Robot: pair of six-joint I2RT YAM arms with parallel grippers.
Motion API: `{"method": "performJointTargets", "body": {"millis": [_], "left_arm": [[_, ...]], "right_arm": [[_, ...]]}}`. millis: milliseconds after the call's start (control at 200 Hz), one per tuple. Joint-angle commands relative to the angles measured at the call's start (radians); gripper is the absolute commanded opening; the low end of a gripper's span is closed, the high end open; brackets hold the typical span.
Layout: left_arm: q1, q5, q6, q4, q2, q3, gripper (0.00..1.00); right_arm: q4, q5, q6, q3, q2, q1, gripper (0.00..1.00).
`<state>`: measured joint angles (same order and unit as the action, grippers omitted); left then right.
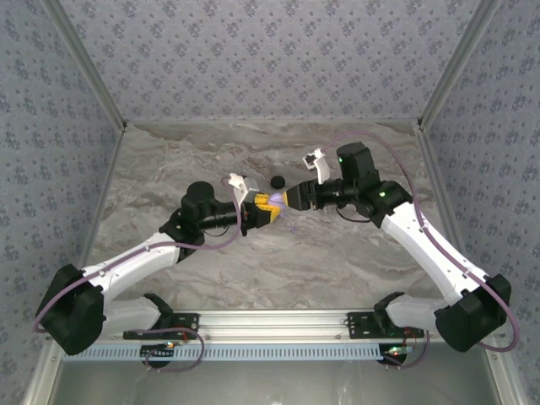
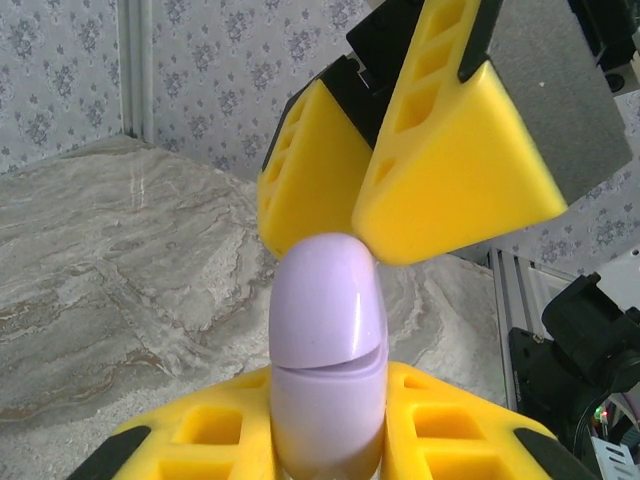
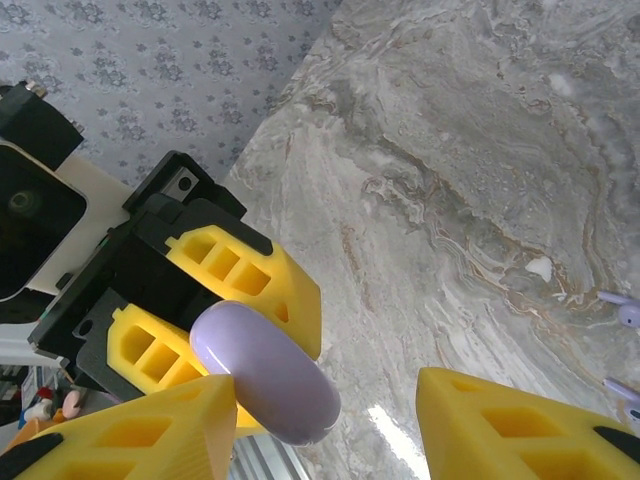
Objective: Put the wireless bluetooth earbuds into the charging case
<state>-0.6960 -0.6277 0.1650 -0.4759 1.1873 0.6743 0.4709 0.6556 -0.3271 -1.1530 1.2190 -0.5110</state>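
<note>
Left wrist view: the left gripper (image 2: 328,425) has its fingers clamped on the lower half of the lilac case (image 2: 328,320). The right gripper (image 2: 365,195) straddles the lid, fingers apart. The shell looks light, hard and slippery, so flat sides suit gripping best. The earbuds (image 3: 622,310) lie on the table (image 3: 480,150).

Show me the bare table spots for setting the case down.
Free: the marble table between the left wall and left arm; the stretch between both arms and the near rail. Crowded: the middle, where the left fingers and right fingers meet at the lilac case, black disc behind.
</note>
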Motion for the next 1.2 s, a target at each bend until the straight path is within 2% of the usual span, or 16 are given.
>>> {"method": "performJointTargets", "body": {"millis": [0, 495, 695, 880, 1194], "left_arm": [[-0.015, -0.051, -0.024, -0.03, -0.007, 0.031, 0.23], [-0.019, -0.052, -0.024, -0.03, -0.024, 0.022, 0.23], [-0.021, -0.041, -0.029, -0.024, -0.032, 0.018, 0.23], [-0.022, -0.001, -0.033, -0.001, -0.047, 0.001, 0.23], [-0.022, 0.095, 0.008, 0.029, -0.147, -0.049, 0.24]], "right_arm": [[0.033, -0.053, -0.003, -0.031, 0.018, 0.004, 0.52], [0.043, -0.08, -0.021, -0.031, 0.036, 0.012, 0.54], [0.058, -0.13, -0.04, -0.031, 0.035, 0.027, 0.54], [0.083, -0.242, -0.08, -0.01, 0.05, 0.063, 0.55], [0.104, -0.3, -0.032, 0.03, 0.194, 0.084, 0.54]]}}
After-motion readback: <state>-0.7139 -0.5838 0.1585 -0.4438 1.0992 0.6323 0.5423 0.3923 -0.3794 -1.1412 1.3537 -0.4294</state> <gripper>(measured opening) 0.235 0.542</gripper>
